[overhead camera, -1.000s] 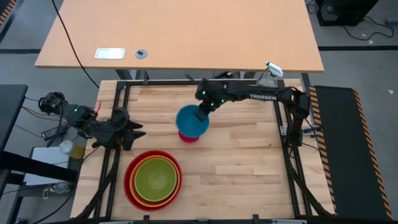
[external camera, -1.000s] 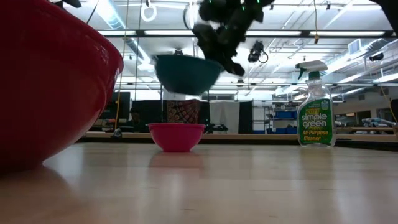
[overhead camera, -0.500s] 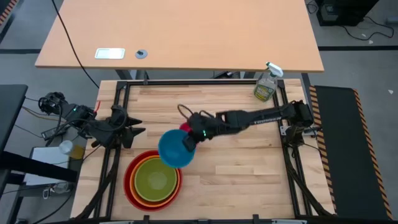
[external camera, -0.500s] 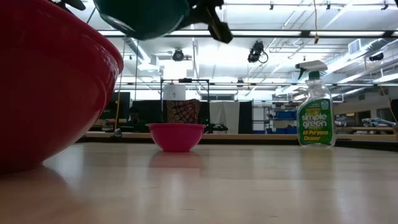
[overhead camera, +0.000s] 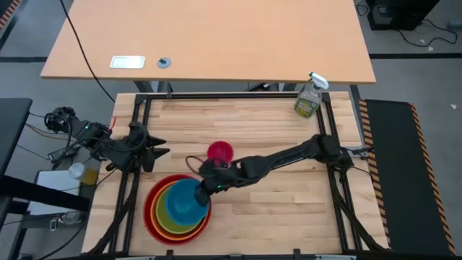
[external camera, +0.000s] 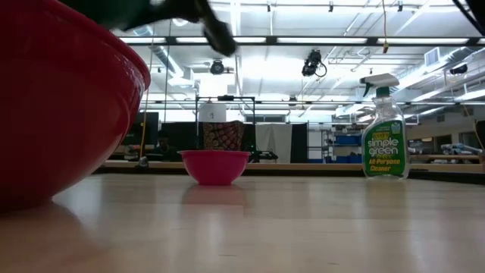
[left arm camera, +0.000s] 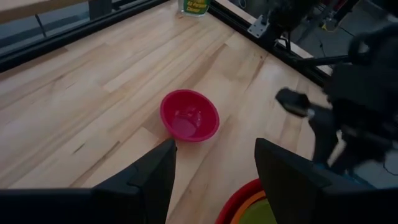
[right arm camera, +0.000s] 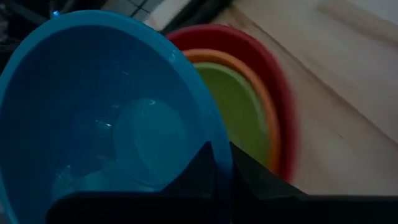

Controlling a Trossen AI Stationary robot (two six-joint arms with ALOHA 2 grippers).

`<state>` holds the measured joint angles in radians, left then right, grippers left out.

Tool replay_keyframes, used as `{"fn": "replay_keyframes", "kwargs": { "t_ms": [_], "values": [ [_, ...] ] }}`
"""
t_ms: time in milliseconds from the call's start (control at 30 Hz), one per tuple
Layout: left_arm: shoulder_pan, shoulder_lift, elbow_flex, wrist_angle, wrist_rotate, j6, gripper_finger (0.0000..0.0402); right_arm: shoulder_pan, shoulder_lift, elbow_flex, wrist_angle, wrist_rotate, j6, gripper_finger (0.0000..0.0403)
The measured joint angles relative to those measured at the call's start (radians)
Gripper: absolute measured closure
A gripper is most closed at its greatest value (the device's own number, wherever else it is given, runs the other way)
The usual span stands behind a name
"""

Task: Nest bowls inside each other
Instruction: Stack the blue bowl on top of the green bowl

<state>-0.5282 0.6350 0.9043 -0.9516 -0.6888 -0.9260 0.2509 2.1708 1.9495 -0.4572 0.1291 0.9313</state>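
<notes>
Right gripper (overhead camera: 209, 182) was seen clamped on the rim of the blue bowl (overhead camera: 183, 204), right arm stretched from the right side across the desk (overhead camera: 289, 195) toward the near left. In the right wrist view the gripper fingers (right arm camera: 211, 163) were pinched tight over the blue bowl's rim, one inside and one outside.

Blue bowl was held over the stack at the near-left of the desk: red bowl (overhead camera: 149, 209) outermost, orange bowl (overhead camera: 160, 223) inside it, green bowl (overhead camera: 170, 225) inside that. From above the blue bowl covered most of the green one. Whether it was seated in the green bowl or just above it could not be told; the wrist view showed it tilted, with the green, orange and red rims exposed on one side.

Pink bowl (overhead camera: 220, 152) was left standing alone, upright, mid-desk, just beyond the right arm, apart from the stack.

Left gripper (overhead camera: 160, 150) was parked at the left edge of the desk, fingers spread, nothing held, pointed toward the pink bowl.

Spray bottle (overhead camera: 309, 97) was upright at the far-right corner.
</notes>
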Motion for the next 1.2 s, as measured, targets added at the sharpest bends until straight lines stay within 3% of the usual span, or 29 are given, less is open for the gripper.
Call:
{"fn": "replay_keyframes", "kwargs": {
  "t_ms": [333,700,867,1200],
  "values": [
    [0.0,0.0,0.0,0.0,0.0,-0.009,0.018,0.004,0.228,0.315,-0.083,0.013,-0.17,0.0376],
    [0.0,0.0,0.0,-0.002,0.02,-0.042,0.018,-0.014,0.286,0.316,-0.169,0.031,-0.202,0.0366],
    [0.0,0.0,0.0,-0.003,0.02,-0.032,0.018,-0.027,0.285,0.312,-0.199,-0.019,-0.227,0.0332],
    [0.0,0.0,0.0,-0.009,0.02,-0.027,0.018,-0.053,0.281,0.369,-0.253,-0.12,-0.237,0.0225]
  ]
}}
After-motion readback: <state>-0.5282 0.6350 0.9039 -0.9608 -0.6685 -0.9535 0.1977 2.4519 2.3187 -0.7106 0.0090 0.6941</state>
